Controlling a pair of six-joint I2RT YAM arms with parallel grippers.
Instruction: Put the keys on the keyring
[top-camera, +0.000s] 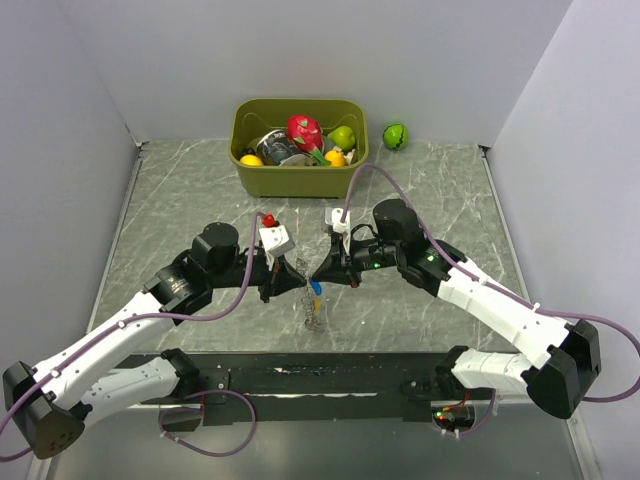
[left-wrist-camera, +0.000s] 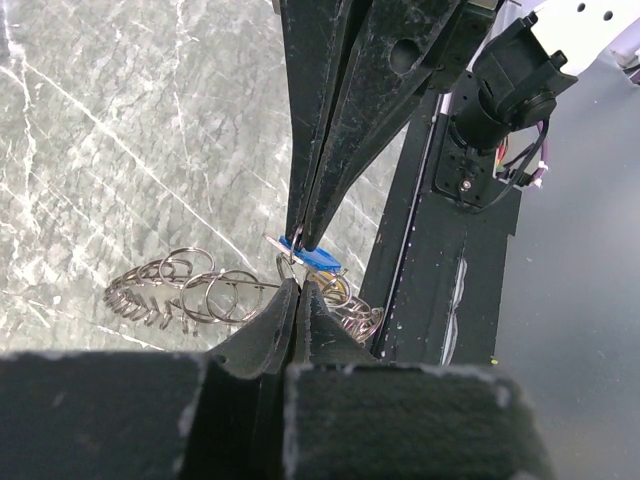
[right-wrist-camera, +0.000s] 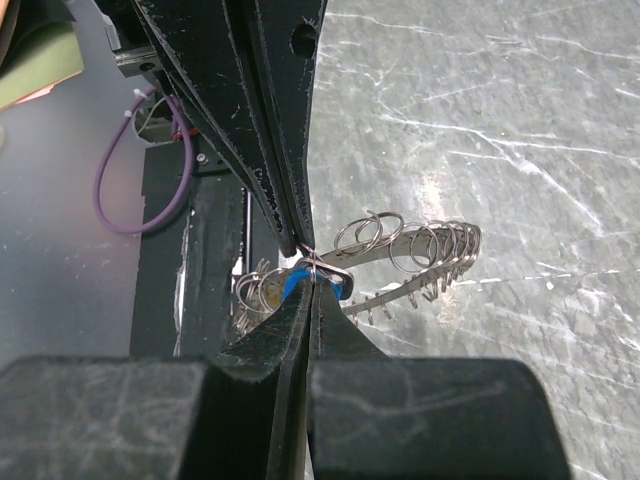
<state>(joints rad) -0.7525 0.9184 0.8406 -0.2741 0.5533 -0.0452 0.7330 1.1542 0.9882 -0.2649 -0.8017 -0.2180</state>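
Both left tool (top-camera: 296, 284) and right tool (top-camera: 320, 274) closed — wrist views alone resolve keyring (left-wrist-camera: 175, 290).

One high, fixed, rear overhead view; two close, opposed wrist views, both on the blue key (left-wrist-camera: 318, 259).

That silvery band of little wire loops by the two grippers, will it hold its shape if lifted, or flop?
Probably holds its shape: the silvery wire loops sit along one continuous curved metal band. Likely light, since the wire looks thin. Its open loops might snag the small blue-headed key beside them.
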